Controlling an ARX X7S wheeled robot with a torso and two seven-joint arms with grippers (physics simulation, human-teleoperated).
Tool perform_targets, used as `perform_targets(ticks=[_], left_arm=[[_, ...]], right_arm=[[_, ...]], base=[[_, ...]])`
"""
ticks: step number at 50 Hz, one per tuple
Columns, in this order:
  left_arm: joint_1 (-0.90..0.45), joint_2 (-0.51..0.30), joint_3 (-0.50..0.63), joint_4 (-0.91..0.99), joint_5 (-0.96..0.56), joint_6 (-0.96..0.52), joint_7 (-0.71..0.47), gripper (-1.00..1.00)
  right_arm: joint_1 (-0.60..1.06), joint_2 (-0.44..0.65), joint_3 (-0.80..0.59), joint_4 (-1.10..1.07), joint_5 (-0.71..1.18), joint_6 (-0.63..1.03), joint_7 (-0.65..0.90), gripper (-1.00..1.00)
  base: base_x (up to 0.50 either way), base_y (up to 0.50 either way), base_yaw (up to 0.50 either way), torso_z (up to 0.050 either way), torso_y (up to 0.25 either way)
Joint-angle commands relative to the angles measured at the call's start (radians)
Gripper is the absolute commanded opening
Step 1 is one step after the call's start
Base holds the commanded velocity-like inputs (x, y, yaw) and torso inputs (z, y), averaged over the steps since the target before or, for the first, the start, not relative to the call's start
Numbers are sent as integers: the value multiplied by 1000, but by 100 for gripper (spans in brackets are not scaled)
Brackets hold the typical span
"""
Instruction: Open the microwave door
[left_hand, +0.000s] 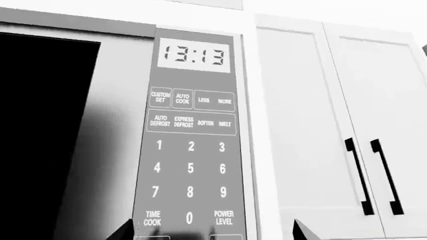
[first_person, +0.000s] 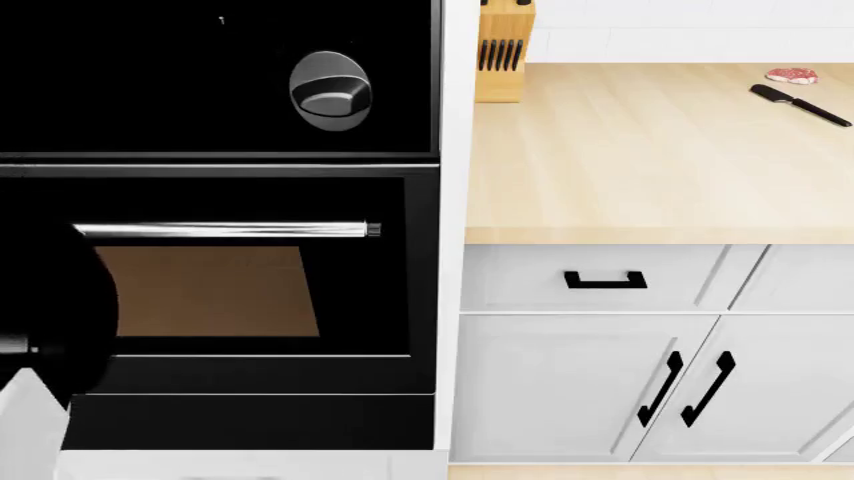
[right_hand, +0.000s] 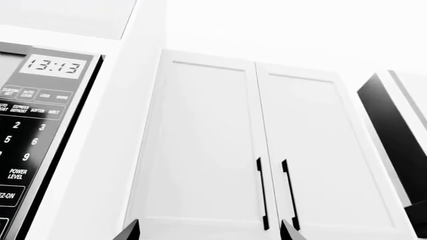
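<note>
Left wrist view: we see the microwave (left_hand: 133, 135) straight ahead of the left gripper (left_hand: 212, 231), its keypad panel (left_hand: 190, 140) reading 13:13, with the dark door window (left_hand: 43, 135) beside it. The two fingertips (left_hand: 123, 231) stand spread apart, holding nothing.

Right wrist view: the right gripper (right_hand: 210, 231) faces a pair of white cabinet doors (right_hand: 260, 145) with black handles (right_hand: 275, 192), just beside the microwave; its fingertips (right_hand: 130, 231) are likewise spread and empty.

Head view: we see a black oven (first_person: 220, 260) with a silver handle (first_person: 227, 230), a wooden counter (first_person: 641, 150), a knife block (first_person: 503, 50) and a black spatula (first_person: 798, 104). The microwave does not appear here.
</note>
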Motion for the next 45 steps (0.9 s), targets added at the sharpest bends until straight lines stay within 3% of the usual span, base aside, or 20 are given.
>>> perform_targets(ticks=[1, 17, 45], left_arm=[[13, -55, 203, -88, 278, 74, 67, 100], [48, -191, 262, -45, 389, 65, 17, 100], [28, -377, 225, -4, 437, -19, -33, 100]], right_arm=[[-83, 13, 51, 0, -18, -40, -9, 100], [-93, 4, 37, -1, -33, -47, -10, 100], [-46, 0, -4, 0, -28, -40, -3, 100]], base=[[0, 0, 0, 0, 0], [0, 0, 0, 0, 0], [0, 0, 0, 0, 0]])
